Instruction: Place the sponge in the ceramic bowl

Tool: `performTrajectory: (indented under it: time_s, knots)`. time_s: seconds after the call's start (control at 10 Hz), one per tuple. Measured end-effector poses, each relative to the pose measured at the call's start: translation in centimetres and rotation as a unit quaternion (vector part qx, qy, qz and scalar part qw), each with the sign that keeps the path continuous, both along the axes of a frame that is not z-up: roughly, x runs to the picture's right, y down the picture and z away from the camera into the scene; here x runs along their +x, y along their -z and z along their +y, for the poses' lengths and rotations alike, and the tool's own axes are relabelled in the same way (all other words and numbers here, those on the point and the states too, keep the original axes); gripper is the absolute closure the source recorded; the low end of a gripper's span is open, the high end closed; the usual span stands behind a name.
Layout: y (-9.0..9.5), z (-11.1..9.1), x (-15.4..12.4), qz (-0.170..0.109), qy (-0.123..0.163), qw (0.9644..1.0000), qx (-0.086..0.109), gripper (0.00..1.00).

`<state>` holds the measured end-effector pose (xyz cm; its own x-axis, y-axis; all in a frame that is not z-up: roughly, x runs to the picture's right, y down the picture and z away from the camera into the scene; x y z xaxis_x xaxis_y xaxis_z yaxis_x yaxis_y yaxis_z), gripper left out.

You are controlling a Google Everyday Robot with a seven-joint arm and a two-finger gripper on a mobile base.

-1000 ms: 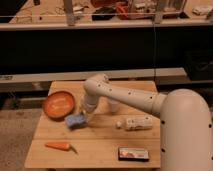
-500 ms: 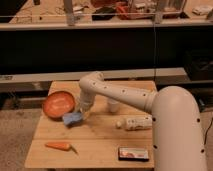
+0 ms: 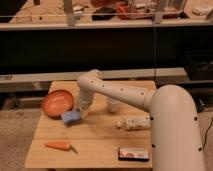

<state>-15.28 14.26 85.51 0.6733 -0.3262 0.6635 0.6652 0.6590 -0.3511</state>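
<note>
we see the sponge (image 3: pixel 71 117) on the desk (image 3: pixel 95 142) just right of the ceramic bowl's (image 3: pixel 56 102) near edge, close to its rim but outside it. the hand (image 3: pixel 80 111), at the end of the white arm (image 3: pixel 120 95), sits against the sponge's side away from the bowl; we cannot tell if it is clamped on the sponge or loose. further right of the bowl are a white cup (image 3: pixel 114 105) and a bottle (image 3: pixel 134 123) lying on its side, and nearer the camera than the bowl are a carrot (image 3: pixel 58 146) and a dark flat packet (image 3: pixel 134 153).
</note>
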Motion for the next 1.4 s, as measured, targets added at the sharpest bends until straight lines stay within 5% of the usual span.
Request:
performTrajectory:
  time_s: [0.5, 1.4]
  knots:
    - [1.0, -3.5, -2.4, 0.007, -0.009, 0.9999, 0.012, 1.00]
    - [-0.2, -6.6, -6.7, 0.012, -0.019, 0.9993, 0.031, 1.00]
